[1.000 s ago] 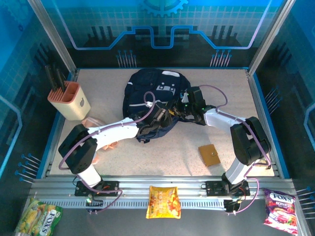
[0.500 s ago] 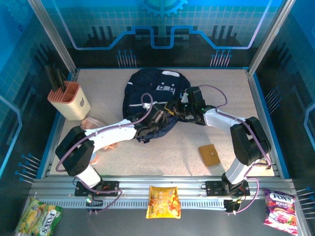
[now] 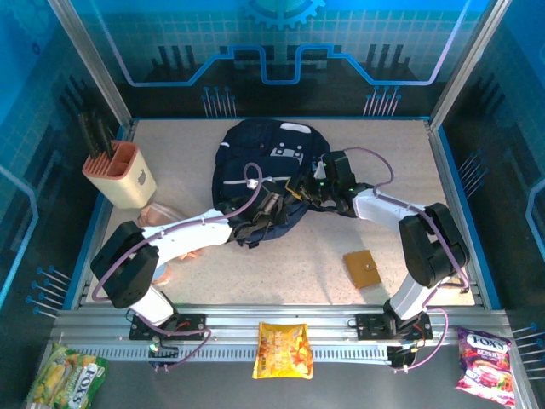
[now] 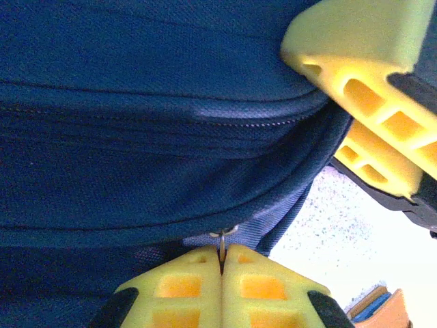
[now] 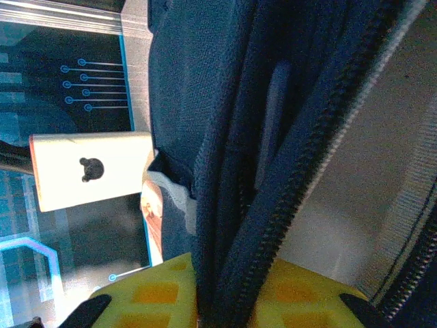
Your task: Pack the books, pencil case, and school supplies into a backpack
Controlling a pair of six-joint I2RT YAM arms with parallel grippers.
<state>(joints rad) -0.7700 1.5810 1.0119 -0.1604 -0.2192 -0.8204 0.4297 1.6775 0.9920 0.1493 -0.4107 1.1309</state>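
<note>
— Backpack (image 3: 271,153): where does it lie?
— Working outward from the arm bases: a yellow snack bag (image 3: 283,349) sits on the near rail. A tan square piece (image 3: 363,267) lies on the table (image 3: 281,273) near the right arm. The navy backpack lies mid-table beyond both.
— And the 2 claws?
— Both are at its near edge. The left gripper (image 4: 222,263) has its pads pressed together on a thin metal loop (image 4: 222,237) at the fabric's edge. The right gripper (image 5: 225,301) clamps a zipper-edged fold of the backpack.
— Farther back?
— A peach-and-cream holder (image 3: 119,175) stands at the far left.
</note>
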